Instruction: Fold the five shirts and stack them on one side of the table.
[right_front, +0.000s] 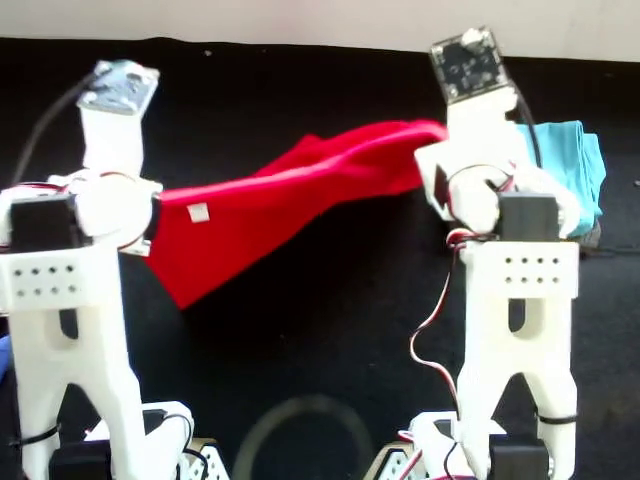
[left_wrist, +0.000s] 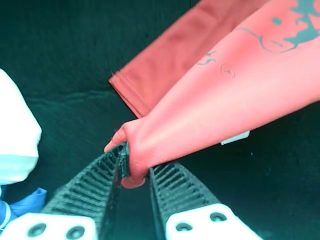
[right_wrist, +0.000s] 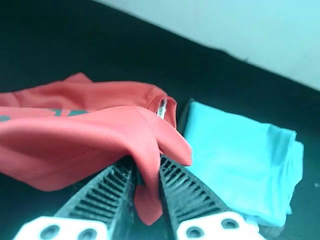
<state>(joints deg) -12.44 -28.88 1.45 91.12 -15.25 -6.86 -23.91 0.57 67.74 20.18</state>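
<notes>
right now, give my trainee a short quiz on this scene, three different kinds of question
1. True or false: the left end effector and the right end effector are both shut on the red shirt.
2. The folded turquoise shirt lies: A near the right end effector; B near the left end effector; C under the red shirt.
3. Fill in: the table surface is ____.
Key: 1 true; 2 A; 3 black.

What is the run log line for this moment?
left jaws: shut on red cloth shirt; right jaws: shut on it; shirt: stretched between arms; folded turquoise cloth shirt: beside right arm
</notes>
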